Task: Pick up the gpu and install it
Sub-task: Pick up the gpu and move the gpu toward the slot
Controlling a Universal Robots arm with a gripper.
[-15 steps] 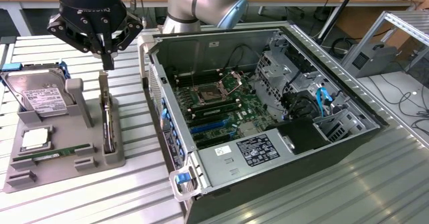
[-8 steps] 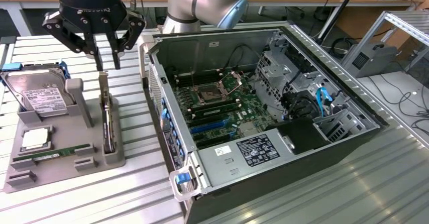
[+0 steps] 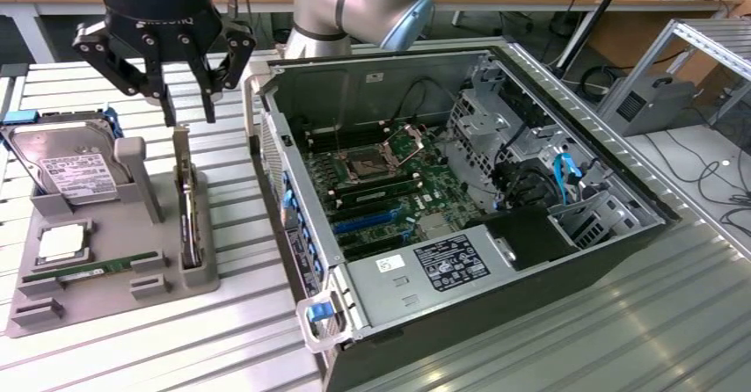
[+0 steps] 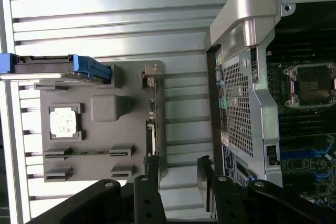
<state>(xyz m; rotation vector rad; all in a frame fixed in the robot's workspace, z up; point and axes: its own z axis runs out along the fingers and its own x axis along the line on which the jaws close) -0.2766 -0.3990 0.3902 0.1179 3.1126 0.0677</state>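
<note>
Thin, flat, dark gpu (image 3: 185,200) with a silver bracket, upright on edge in a slotted grey moulded holder (image 3: 112,308) on the ribbed metal worktop (image 3: 235,339). Just above, black tool (image 3: 190,111) pointing straight down, fingers spread.

Tray: I see the grey plastic holder tray (image 3: 118,234) (image 4: 105,135) at the exterior view's left, on the slatted metal table (image 3: 176,357).
Case: the open metal computer case (image 3: 270,146) lies just beside it, at the exterior view's right.
Gpu: the thin dark gpu (image 3: 185,207) (image 4: 151,108) stands on edge in the tray slot nearest the case.
Drive: the silver hard drive (image 3: 70,168) leans at the tray's far end.
Chip: the square silver processor (image 3: 59,244) sits before the drive.
Gripper: my black gripper (image 3: 190,115) (image 4: 178,163) hangs above the gpu.
</note>
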